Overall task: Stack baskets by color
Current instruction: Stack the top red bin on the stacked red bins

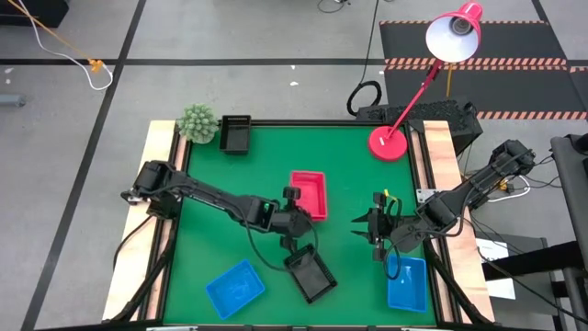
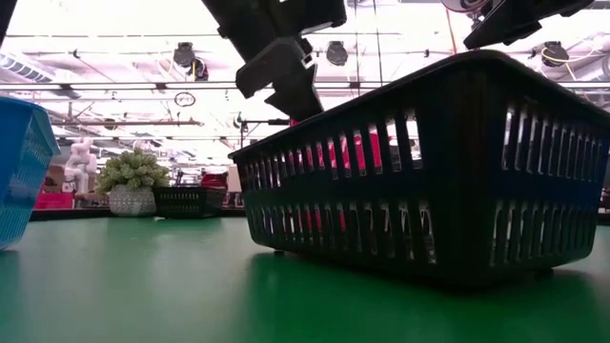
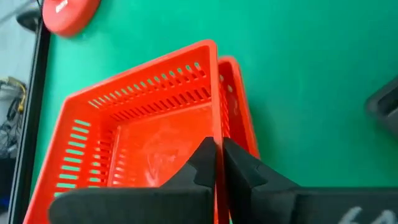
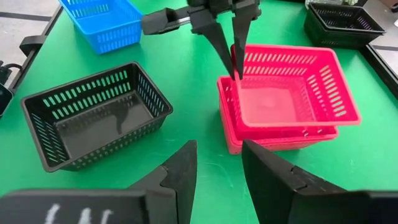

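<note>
Mid-table, a red basket [image 4: 292, 87] sits askew in another red basket [image 4: 280, 135]. My left gripper [image 4: 234, 62] is shut on the upper one. A black basket [image 1: 310, 276] stands on the mat near the front edge, just below the left arm. Blue baskets rest at the front left [image 1: 235, 288] and front right [image 1: 407, 282]. Another black basket stands at the far edge. My right gripper [image 4: 217, 168] hovers open to the right of the red baskets, holding nothing. My left gripper pinches the upper red basket's side wall [image 3: 214, 127], the one toward the table's front, with one finger inside the basket and one outside. The fingers [image 4: 225, 53] slant down from the table's left. The basket sits partly in the lower red one, shifted off its outline.
A fuzzy green plant [image 1: 197, 122] stands at the far left corner. A red desk lamp's round base [image 1: 388, 142] sits at the far right, with its arm reaching over the edge. Bare green mat [image 1: 230, 211] lies between the baskets.
</note>
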`<action>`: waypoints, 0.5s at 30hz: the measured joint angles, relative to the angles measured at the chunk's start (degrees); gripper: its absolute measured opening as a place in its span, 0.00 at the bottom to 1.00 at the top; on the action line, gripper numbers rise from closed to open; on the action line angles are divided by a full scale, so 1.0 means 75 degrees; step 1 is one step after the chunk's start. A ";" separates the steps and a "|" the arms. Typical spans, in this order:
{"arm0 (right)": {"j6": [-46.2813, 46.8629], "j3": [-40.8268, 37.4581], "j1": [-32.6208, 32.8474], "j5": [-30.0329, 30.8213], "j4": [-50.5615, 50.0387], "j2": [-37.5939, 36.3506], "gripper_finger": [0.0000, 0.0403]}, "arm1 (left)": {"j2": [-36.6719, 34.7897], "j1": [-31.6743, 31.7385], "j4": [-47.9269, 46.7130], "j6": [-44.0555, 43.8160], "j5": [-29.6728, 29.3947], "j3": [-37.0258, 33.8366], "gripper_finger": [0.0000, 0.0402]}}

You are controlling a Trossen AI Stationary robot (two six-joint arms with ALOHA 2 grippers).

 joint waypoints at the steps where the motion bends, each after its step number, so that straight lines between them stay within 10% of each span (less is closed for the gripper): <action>1: 0.0000 0.0000 0.0000 0.0000 0.0000 0.0000 0.31 | 0.0000 0.0025 -0.0094 -0.0024 0.0004 0.0000 0.02; 15: 0.0020 -0.0230 0.0000 0.0000 0.0033 0.0000 0.31 | 0.0000 -0.0041 -0.0450 -0.0068 0.0002 0.0000 0.02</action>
